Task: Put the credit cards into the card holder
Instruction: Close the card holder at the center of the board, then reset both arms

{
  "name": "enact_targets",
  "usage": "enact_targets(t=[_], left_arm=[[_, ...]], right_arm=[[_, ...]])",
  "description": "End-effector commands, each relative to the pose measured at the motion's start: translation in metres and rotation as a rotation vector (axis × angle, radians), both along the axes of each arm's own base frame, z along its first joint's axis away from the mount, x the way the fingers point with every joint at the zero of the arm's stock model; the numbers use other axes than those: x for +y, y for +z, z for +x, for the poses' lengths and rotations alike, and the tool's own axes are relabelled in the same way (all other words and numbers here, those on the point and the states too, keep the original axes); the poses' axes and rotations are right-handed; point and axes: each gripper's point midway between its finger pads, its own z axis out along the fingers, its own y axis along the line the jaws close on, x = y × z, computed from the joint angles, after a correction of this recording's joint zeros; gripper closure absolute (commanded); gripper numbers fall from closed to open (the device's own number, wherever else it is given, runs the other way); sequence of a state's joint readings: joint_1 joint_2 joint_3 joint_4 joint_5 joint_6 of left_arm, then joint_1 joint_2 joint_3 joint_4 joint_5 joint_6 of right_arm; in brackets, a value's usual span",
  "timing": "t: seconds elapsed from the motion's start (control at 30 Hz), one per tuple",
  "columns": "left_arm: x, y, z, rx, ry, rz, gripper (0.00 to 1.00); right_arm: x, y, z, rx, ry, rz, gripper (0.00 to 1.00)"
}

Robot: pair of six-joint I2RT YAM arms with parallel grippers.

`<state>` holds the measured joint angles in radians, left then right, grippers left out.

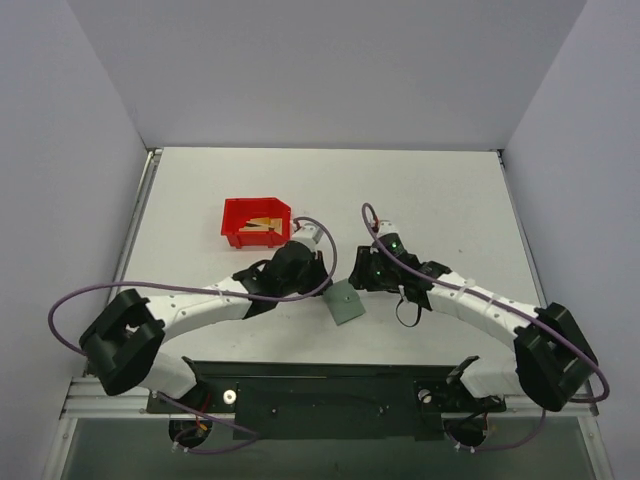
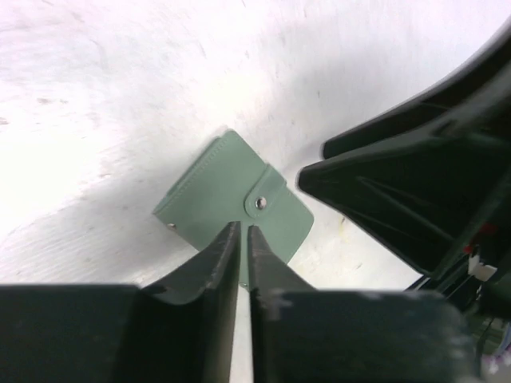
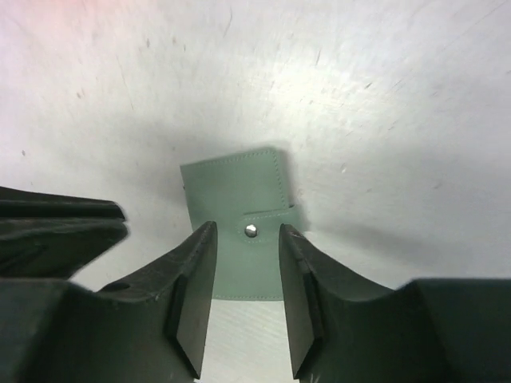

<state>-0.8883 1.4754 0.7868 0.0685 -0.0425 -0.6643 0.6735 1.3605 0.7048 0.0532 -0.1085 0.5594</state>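
The card holder (image 1: 346, 302) is a grey-green wallet lying closed and flat on the table, its snap tab fastened. It also shows in the left wrist view (image 2: 223, 191) and in the right wrist view (image 3: 235, 187). The credit cards (image 1: 262, 226) are gold-tan and lie inside the red bin (image 1: 236, 213). My left gripper (image 1: 318, 282) hovers over the wallet's far-left corner with its jaws together and empty (image 2: 243, 228). My right gripper (image 1: 358, 278) hovers over the wallet's right side, open and empty, the snap showing between its fingertips (image 3: 247, 230).
The red bin stands at the back left of both grippers. The two grippers are close together over the wallet; the right one fills the right of the left wrist view (image 2: 415, 199). Grey walls surround the white table (image 1: 450, 200).
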Motion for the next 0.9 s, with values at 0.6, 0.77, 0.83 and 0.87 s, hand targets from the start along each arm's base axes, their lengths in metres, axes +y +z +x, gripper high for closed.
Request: enact_targets(t=[0.6,0.77,0.83,0.87], left_arm=[[0.156,0.026,0.024,-0.199,0.465,0.281,0.25],[0.160,0.026,0.022,-0.212,0.465,0.275,0.24],[0.162,0.029,0.023,-0.217,0.456,0.274,0.23],[0.162,0.029,0.023,-0.213,0.456,0.274,0.23]], right_arm=[[-0.160,0.042,0.036,-0.592,-0.655,-0.196,0.01],[-0.158,0.037,0.040,-0.554,-0.608,-0.263,0.00],[-0.164,0.040,0.043,-0.557,-0.585,-0.313,0.00],[-0.165,0.049,0.048,-0.567,-0.587,-0.320,0.00]])
